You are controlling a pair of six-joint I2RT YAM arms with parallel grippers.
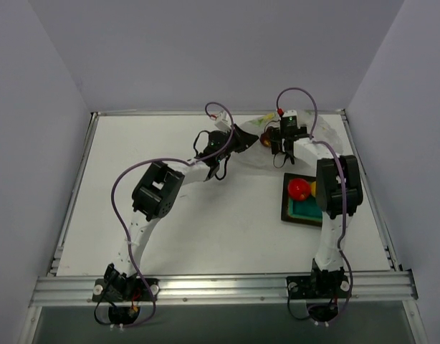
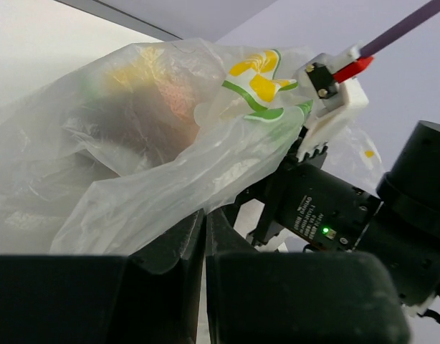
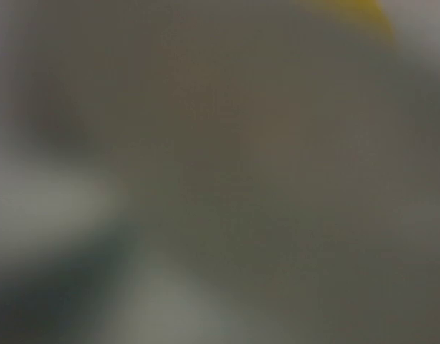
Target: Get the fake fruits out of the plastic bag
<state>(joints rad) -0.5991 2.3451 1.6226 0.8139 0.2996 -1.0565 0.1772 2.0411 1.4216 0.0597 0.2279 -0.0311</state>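
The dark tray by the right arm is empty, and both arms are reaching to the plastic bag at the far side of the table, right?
Not quite. The dark tray is not empty: the top view shows a red fruit and a yellow fruit in it. The rest holds: the left arm and the right arm both reach to the plastic bag at the far side.

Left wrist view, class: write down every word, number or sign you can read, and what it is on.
White print on the black motor housing: too small to read.
Yellow and green print on the plastic bag: a motif, no letters legible.
Nothing else bears text.
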